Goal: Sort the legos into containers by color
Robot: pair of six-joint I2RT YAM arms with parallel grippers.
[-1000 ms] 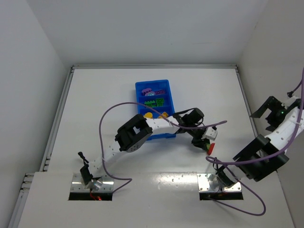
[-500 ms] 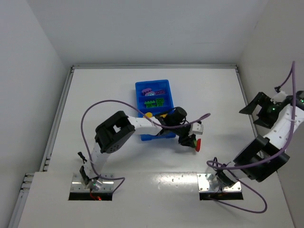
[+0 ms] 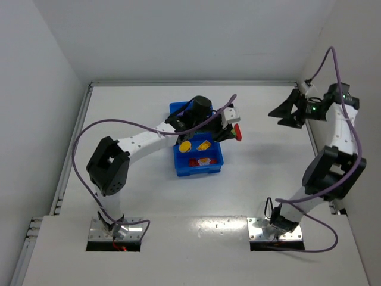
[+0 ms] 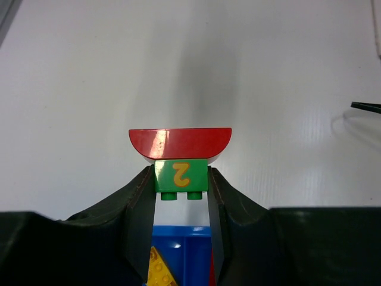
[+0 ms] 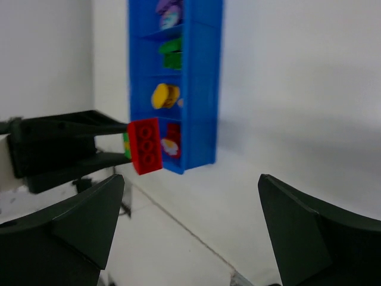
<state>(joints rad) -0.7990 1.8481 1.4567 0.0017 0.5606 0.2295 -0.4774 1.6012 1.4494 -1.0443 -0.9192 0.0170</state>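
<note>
White tabletop (image 3: 268, 173) boxed in by plain white walls (image 3: 178, 36), metal rail (image 3: 74, 149) along left edge, flat even light.

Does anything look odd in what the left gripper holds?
Yes. The left gripper clamps a green brick with a red piece stuck on it: two colors joined, awkward for sorting by color.

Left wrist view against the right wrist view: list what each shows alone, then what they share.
Left wrist only: the yellow numeral 2 on the green block, and the left jaws pinching that block's sides. Right wrist only: the purple pieces and green pieces in their compartments, plus the right jaws, wide open and empty. Both: the red curved piece stuck to the green block, the blue tray, and yellow pieces inside it.
</note>
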